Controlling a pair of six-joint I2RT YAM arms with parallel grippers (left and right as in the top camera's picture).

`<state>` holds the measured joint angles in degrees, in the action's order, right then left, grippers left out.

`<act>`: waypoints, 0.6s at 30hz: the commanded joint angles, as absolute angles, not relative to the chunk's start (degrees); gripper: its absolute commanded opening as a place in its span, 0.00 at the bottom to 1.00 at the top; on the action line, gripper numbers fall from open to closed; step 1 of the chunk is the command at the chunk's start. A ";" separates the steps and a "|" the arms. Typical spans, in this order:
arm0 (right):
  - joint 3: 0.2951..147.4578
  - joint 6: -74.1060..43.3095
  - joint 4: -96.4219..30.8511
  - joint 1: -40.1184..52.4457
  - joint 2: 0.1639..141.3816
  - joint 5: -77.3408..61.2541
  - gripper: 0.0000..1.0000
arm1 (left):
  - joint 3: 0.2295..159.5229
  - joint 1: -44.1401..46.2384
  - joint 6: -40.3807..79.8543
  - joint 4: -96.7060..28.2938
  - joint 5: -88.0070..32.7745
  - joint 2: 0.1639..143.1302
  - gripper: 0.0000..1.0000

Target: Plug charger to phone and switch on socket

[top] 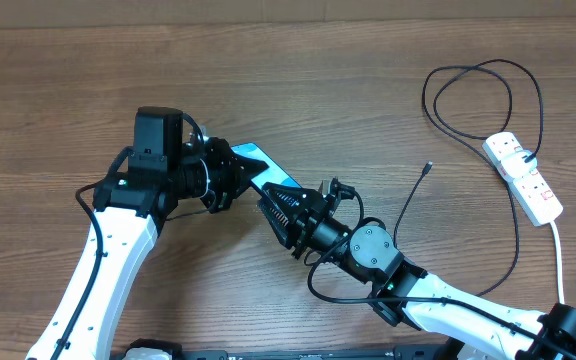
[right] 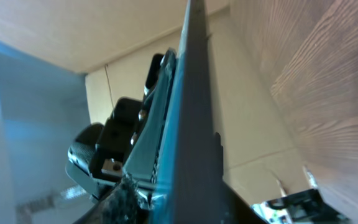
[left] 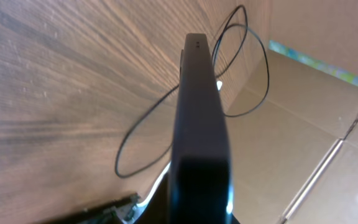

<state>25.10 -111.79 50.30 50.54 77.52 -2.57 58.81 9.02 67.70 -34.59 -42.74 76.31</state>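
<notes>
The phone (top: 260, 165) is held up off the wooden table on its edge, its light blue screen showing between the two arms. My left gripper (top: 236, 182) is shut on its left end; the left wrist view looks along the phone's dark edge (left: 197, 124). My right gripper (top: 280, 205) straddles the other end, open: its textured pad (right: 123, 194) stands a little off the screen (right: 166, 155). The charger (top: 408, 215) lies loose on the table, its metal-tipped plug (top: 428, 167) well right of the phone. The socket (top: 524, 177) lies at the far right.
The socket's thick white cord (top: 558, 250) runs toward the front right edge. The black charger cable (top: 468, 75) loops behind the socket. A cardboard wall (left: 303, 124) borders the table's far side. My left gripper's body (right: 117, 143) shows beyond the phone in the right wrist view.
</notes>
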 commanded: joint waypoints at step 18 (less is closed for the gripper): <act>26.39 -62.61 30.30 49.52 77.12 -1.63 1.00 | 59.24 3.66 25.96 -48.36 -40.56 78.56 0.04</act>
<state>25.71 -86.91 30.04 50.48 77.52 -2.55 58.78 3.75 32.93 -47.64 -34.48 78.17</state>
